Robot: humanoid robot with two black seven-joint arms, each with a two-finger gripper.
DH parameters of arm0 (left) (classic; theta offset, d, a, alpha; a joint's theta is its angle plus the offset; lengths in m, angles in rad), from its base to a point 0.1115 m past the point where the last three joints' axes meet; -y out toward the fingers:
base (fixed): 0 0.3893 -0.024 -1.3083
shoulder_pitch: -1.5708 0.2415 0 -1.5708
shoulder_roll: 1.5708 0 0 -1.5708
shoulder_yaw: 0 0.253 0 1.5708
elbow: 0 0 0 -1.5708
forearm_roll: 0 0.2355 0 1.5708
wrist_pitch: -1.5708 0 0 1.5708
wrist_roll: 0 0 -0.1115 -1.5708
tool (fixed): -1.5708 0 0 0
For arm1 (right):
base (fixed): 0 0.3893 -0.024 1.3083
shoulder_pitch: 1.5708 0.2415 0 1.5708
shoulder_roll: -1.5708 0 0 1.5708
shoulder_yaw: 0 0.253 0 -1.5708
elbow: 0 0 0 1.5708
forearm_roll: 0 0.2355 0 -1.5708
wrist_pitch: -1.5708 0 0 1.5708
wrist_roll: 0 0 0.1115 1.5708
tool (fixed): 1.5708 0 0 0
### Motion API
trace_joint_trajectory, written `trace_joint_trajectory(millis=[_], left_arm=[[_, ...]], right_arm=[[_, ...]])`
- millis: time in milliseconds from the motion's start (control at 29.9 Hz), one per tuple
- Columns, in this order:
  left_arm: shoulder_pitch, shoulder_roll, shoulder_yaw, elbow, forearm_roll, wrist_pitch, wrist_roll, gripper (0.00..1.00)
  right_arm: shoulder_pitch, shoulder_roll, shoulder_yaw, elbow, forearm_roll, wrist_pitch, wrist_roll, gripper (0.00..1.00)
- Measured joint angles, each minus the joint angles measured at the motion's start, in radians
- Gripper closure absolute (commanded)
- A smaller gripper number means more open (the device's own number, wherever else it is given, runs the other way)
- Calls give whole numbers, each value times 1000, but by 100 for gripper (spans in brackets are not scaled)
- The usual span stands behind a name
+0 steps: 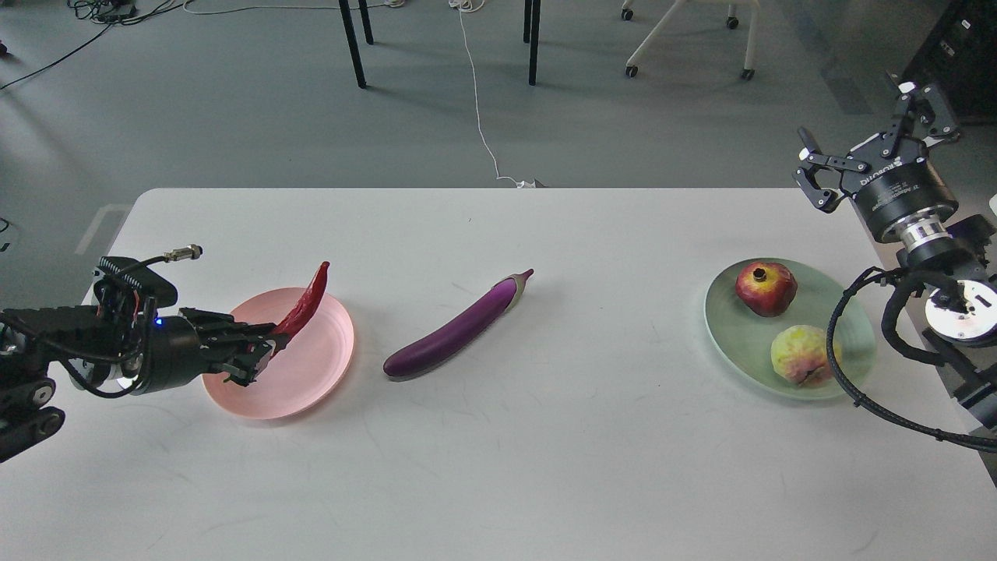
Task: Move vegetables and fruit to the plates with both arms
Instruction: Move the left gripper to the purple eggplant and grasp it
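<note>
My left gripper point(263, 352) is shut on the red chili pepper point(305, 306) and holds it over the salmon pink plate point(311, 366), tip pointing up. The purple eggplant point(456, 327) lies on the table to the right of that plate. The pale mint green plate point(732, 327) at the right holds the dark-red pomegranate point(766, 287) and the yellow-green fruit point(804, 355). My right gripper point(872, 140) is open and empty, raised beyond the table's far right corner.
The white table point(545, 467) ends at its far edge just behind the plates. Black table legs point(352, 43), a white cable point(479, 117) and a chair base stand on the grey floor beyond. My right arm's cables point(864, 389) hang by the green plate.
</note>
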Motion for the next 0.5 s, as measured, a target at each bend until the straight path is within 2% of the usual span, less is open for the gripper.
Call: trace_joint_trajectory(millis=[100,334,501], left_arm=[[2,-3,7,18,2,1,0,23],[-37,-28,2,23,0,2,-6,23],[-157,-148,2,22,0,2,5,24]], right_arm=[[5,-2,-1,1,0,0,-2,1],[-3,-23,-2,0,0,0,-3,1],[-17,-44,5,-3,0,0,-2,1]])
